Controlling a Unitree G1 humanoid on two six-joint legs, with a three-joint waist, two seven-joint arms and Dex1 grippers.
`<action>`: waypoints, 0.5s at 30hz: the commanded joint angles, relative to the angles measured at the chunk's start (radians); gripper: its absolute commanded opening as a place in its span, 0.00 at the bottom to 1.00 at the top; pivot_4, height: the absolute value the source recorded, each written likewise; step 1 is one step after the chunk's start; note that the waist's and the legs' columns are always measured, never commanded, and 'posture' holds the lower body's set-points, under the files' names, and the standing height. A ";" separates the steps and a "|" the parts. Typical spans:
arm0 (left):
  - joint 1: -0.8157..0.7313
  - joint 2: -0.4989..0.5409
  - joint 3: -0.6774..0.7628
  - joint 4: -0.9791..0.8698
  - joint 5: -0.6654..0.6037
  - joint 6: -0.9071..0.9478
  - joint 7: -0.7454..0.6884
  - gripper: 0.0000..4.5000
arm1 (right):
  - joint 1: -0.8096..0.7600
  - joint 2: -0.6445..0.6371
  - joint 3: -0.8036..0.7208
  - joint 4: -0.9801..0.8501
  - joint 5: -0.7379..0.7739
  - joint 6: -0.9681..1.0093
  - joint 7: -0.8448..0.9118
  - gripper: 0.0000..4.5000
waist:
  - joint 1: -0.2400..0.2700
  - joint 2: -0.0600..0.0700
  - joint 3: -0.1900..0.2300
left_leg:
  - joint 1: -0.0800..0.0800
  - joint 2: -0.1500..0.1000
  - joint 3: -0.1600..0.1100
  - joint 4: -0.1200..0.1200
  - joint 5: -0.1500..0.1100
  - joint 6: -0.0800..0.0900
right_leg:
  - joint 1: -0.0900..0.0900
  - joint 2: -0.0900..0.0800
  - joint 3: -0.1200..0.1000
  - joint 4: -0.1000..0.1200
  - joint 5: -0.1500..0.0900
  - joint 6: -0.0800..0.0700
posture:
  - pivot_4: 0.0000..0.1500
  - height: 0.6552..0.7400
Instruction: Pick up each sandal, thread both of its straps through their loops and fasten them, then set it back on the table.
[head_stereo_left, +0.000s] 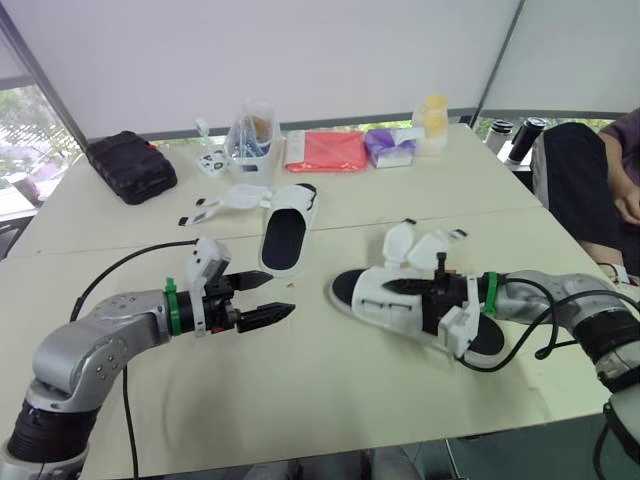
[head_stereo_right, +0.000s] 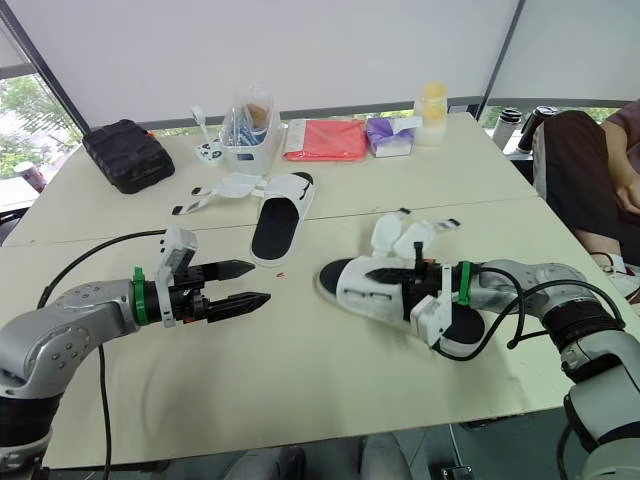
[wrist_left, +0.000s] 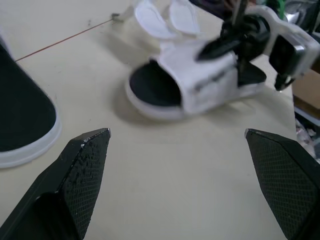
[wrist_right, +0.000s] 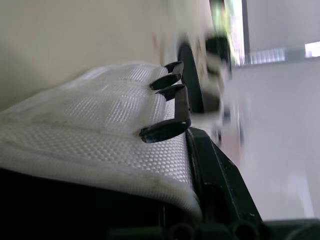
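- The left gripper (head_stereo_left: 280, 295) hovers released just above the beige table (head_stereo_left: 330, 390), its two black fingers (wrist_left: 85, 165) spread wide and holding nothing.
- It points at the white sandal with a black insole (head_stereo_left: 365, 295), which is held up over the table's near right part, toe towards the left gripper.
- The right gripper (head_stereo_left: 400, 288) is carrying this sandal, clenched on its white mesh strap (wrist_right: 100, 120), with one finger lying across the strap's top.
- Two white flaps (head_stereo_left: 420, 245) of the sandal stand open on its far side.
- The second white sandal (head_stereo_left: 285, 235) lies further back, near the table's middle, its unfastened straps (head_stereo_left: 235, 200) spread out to the left.
- Along the far edge sit a black pouch (head_stereo_left: 130, 165), a clear plastic container (head_stereo_left: 250, 135), a red packet (head_stereo_left: 325, 150), a purple packet (head_stereo_left: 390, 148) and a yellow bottle (head_stereo_left: 433, 115).
- A person's hand (head_stereo_left: 630, 205) shows at the right.
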 joint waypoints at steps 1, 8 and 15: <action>-0.021 -0.007 -0.012 -0.003 0.001 -0.006 -0.011 1.00 | -0.091 0.081 -0.007 -0.022 -0.100 -0.045 -0.051 0.02 | -0.010 0.000 0.000 | 0.001 0.001 0.001 0.000 0.000 -0.001 | 0.000 0.001 0.001 0.001 0.000 0.000 | 1.00 1.00; -0.011 -0.021 -0.017 -0.035 -0.023 0.020 0.001 1.00 | -0.164 0.170 0.050 0.016 -0.285 -0.118 -0.154 0.02 | -0.012 0.000 0.000 | -0.002 0.002 0.001 -0.001 0.001 -0.001 | -0.004 0.002 0.001 0.001 0.001 -0.002 | 1.00 1.00; 0.012 -0.040 -0.015 -0.048 -0.016 0.015 0.012 1.00 | -0.225 0.215 0.130 0.153 -0.331 -0.155 -0.174 0.34 | -0.020 -0.001 0.000 | -0.001 0.005 0.004 -0.002 0.001 -0.001 | -0.004 0.005 0.003 0.001 0.003 -0.004 | 1.00 1.00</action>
